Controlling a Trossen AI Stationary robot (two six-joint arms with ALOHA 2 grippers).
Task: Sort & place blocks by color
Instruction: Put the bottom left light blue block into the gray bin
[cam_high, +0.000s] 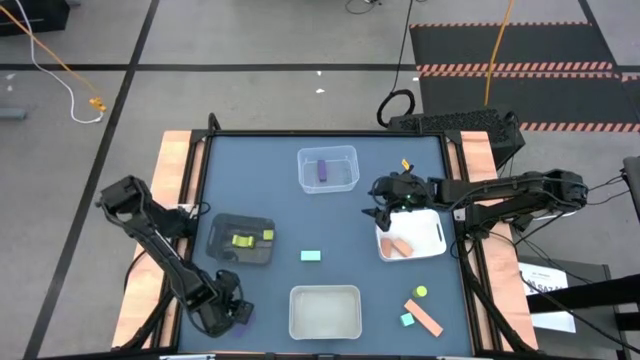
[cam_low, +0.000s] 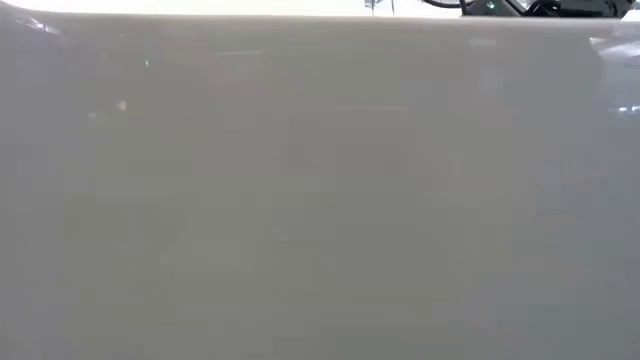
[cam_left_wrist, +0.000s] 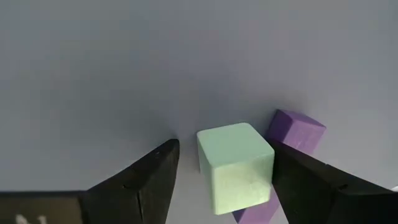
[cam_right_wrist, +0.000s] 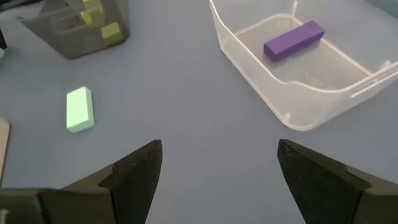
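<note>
The left pincer (cam_left_wrist: 224, 186) is spread around a light teal cube (cam_left_wrist: 236, 165); a purple block (cam_left_wrist: 296, 130) is partly hidden behind it. The right pincer (cam_right_wrist: 217, 180) is spread over bare tabletop (cam_right_wrist: 186, 106). The low view is blocked entirely.

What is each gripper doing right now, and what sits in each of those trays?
left gripper: open, fingers either side of a light teal cube
right gripper: open, holding nothing
clear tray: holds one purple bar
black mesh tray: holds yellow-green blocks
white tray: holds orange blocks
near clear tray: looks empty
</note>
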